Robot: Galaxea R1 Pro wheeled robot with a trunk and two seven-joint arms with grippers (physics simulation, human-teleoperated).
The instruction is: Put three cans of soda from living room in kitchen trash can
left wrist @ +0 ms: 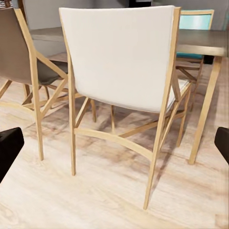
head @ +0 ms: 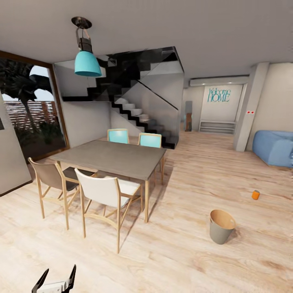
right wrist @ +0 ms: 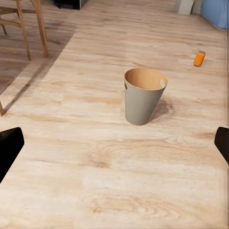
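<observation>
Fingers on the left gripper [head: 55,278] are spread apart at the lower edge of the head view, holding nothing. From the head camera I see the tash can [head: 221,226] upright on the wood floor, well apart from the dining table [head: 118,156], and 1 orange can of soda [head: 255,195] standing on the floor beyond it, toward the blue sofa [head: 274,147]. The other 2 cans are not in sight here, so I would be guessing at where they lie.

Along the left wrist camera, the 2 dark fingertips [left wrist: 9,148] sit wide at the frame edges, and the white chair [left wrist: 121,57] is right ahead. My worry here is swinging the base or the arm and clipping that chair.

Along the right wrist camera, the right gripper's fingers [right wrist: 10,145] are also spread and empty, with the tash can [right wrist: 142,98] straight ahead and the orange can [right wrist: 199,58] past it. Driving for the can, I could nudge the light bin and tip it. A careless reach might also knock the can over and send it rolling toward the sofa.
</observation>
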